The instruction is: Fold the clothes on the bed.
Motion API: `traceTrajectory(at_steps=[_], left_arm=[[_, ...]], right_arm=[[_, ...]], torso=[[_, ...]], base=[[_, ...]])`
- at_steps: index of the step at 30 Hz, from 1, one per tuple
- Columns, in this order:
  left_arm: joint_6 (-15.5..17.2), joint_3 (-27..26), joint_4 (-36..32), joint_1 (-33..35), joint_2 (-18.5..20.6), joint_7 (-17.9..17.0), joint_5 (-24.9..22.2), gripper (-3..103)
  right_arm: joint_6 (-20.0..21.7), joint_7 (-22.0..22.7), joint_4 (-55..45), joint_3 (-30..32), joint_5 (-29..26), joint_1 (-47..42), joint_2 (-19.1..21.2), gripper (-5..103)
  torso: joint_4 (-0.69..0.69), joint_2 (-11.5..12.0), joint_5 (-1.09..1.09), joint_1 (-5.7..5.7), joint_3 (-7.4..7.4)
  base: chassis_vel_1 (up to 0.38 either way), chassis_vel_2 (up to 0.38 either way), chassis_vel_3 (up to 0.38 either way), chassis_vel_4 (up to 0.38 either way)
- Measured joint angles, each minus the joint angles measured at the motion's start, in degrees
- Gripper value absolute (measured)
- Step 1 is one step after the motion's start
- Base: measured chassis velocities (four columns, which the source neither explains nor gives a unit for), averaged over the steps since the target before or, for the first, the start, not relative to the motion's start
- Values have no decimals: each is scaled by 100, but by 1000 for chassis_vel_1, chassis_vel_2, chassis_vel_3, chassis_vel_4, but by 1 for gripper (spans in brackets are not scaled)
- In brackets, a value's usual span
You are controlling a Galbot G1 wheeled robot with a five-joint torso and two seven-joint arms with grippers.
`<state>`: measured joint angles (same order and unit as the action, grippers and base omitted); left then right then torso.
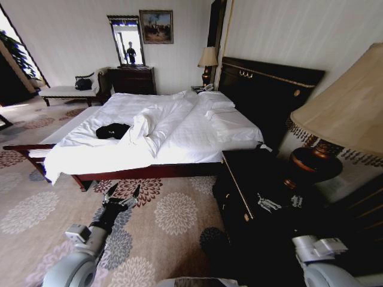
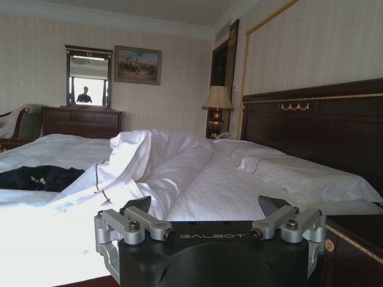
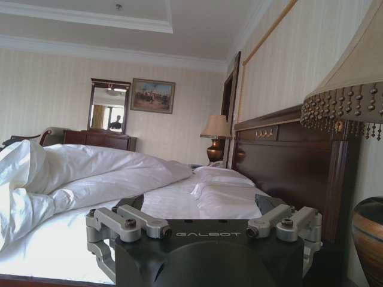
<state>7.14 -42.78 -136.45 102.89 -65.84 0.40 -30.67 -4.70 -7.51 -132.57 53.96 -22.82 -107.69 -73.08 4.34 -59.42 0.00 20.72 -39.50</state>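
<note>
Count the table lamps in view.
2. One lamp stands at the far side of the bed, beside the headboard; the other lamp stands close by, on the near nightstand. More may be hidden.

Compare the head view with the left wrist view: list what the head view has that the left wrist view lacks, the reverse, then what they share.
Head view alone: the patterned carpet, the big lampshade close by, the pale bench, and the right gripper over the nightstand.

Left wrist view alone: a low, side-on look at the bunched duvet ridge rising above the black T-shirt.

Both: the bed, the dark nightstand beside it, T-shirt, headboard, mirror, painting, far lamp, and the left gripper, open, short of the bed.
</note>
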Motion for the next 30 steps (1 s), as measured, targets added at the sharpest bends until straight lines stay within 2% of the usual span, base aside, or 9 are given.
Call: traceTrajectory(at_steps=[30], left_arm=[[-2,20,111,-84,-12,0,-42,100]], right_arm=[[36,14,41,-4,21,17,52,100]], torso=[[-1,0,1,-1,0]], base=[[-132,128,131,-130]])
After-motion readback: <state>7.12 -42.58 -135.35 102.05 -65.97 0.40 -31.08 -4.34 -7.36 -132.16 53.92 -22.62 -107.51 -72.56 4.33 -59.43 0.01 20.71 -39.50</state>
